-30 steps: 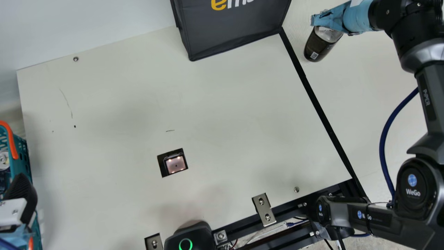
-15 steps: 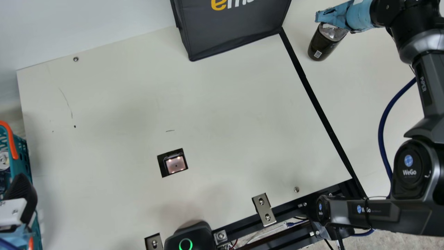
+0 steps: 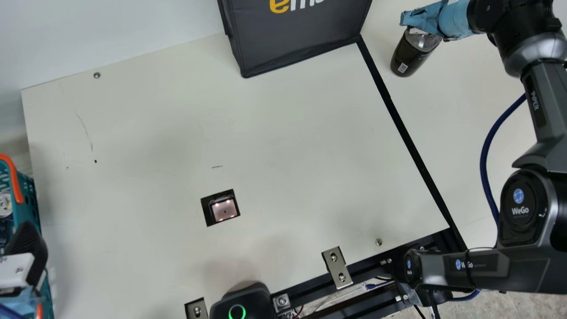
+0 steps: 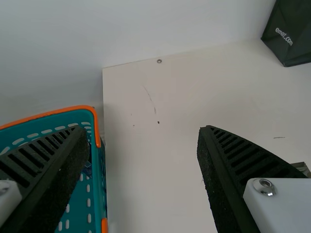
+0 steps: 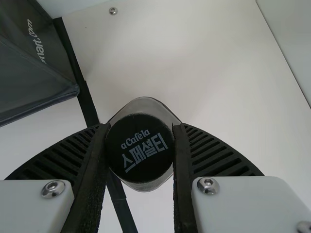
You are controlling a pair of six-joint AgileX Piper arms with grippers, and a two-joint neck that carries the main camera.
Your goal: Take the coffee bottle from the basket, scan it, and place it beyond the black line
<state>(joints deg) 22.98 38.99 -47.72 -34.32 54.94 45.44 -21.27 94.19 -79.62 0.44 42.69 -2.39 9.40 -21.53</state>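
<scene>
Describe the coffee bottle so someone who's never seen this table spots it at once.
On the cream table, look past the long black line, away from the teal plastic basket. The blue-wrapped right gripper holds a dark bottle at its black cap: small and rounded, unlike the big boxy grey fabric bag nearby.

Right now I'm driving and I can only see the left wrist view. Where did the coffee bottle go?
Observer: The main view shows the coffee bottle beyond the black line, on the side away from the scanner.
Operator: Ooh! Is it just by itself, or has something got it?
Observer: Something's got it: the right gripper is shut around its black cap.
</scene>
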